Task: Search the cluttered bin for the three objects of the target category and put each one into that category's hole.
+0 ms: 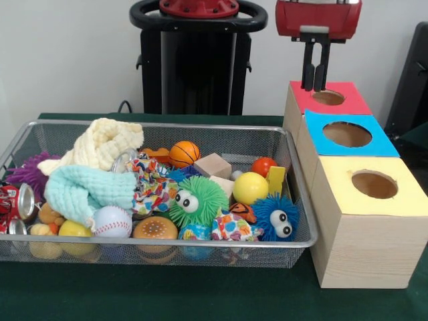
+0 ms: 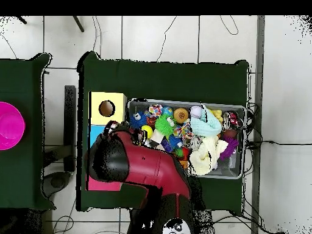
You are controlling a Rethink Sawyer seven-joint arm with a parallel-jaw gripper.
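Note:
The wire mesh bin (image 1: 27,137) fills the left and middle of the front view, full of toys and cloths. It also shows in the overhead view (image 2: 239,143). The red-topped box (image 1: 348,102) stands furthest back in a row of three, and its round hole (image 1: 328,97) faces up. My gripper (image 1: 315,85) hangs slightly tilted over that hole, tips well above its rim. The jaws stand close together with nothing visible between them. In the overhead view my arm (image 2: 146,167) covers the gripper and most of the red box (image 2: 100,183).
A blue-topped box (image 1: 381,142) and a yellow-topped box (image 1: 414,194) stand in line in front of the red one, right of the bin. The bin holds a small basketball (image 1: 184,153), a green fuzzy toy (image 1: 198,200), a yellow ball (image 1: 250,188), a baseball (image 1: 112,221) and cloths (image 1: 100,144).

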